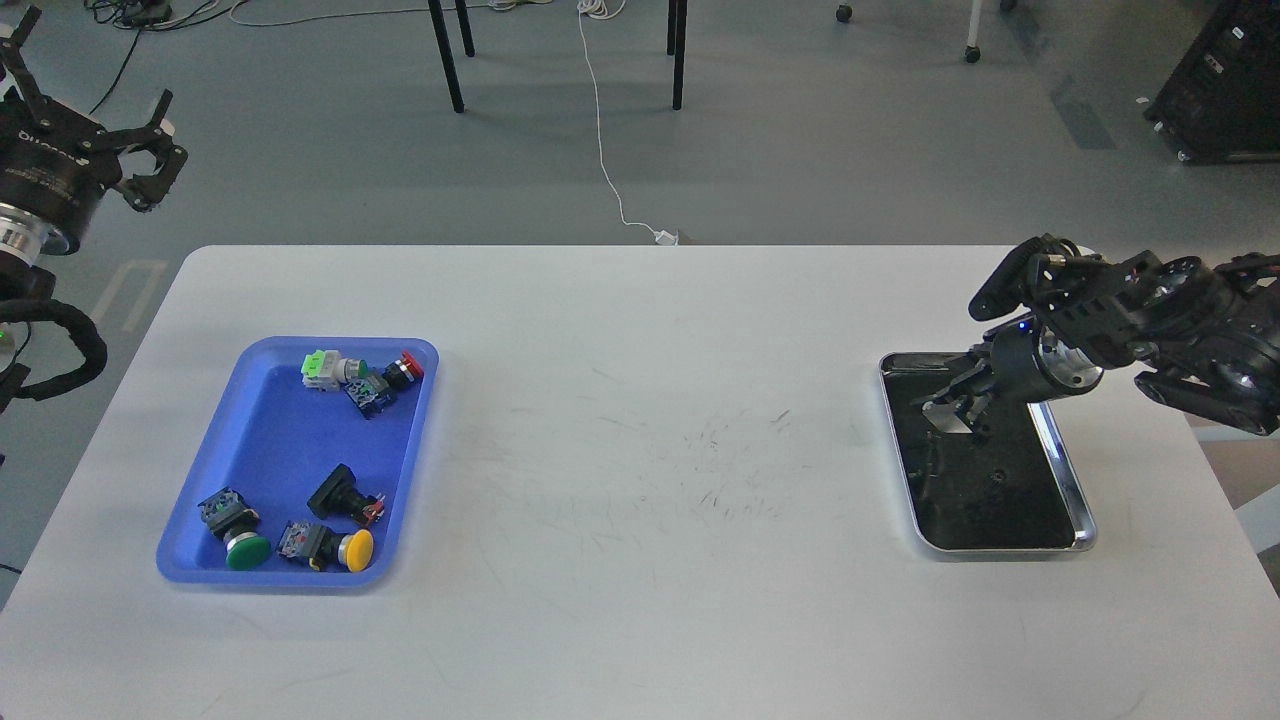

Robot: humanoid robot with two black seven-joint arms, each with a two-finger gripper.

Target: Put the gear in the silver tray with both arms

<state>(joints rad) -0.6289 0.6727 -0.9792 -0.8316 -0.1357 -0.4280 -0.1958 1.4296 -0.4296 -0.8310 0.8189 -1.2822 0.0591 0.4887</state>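
Observation:
The silver tray (1070, 478) lies at the right of the white table; its dark bottom shows only reflections. My right gripper (955, 410) hangs low over the tray's far half, fingers pointing down and left. It is open, but dark against the dark bottom, so I cannot tell whether it holds anything. The gear is several push-button switches in a blue tray (270, 450): a green-capped one (240, 540), a yellow-capped one (335, 547), a black one (345, 497) and a cluster (365, 375) at the far end. My left gripper (95, 95) is raised off the table's far left, fingers spread, empty.
The white table (640, 450) has scuff marks in its middle. Beyond its far edge are chair legs (450, 60), a white cable (605, 150) on the floor and a black cabinet (1225, 80) at the far right.

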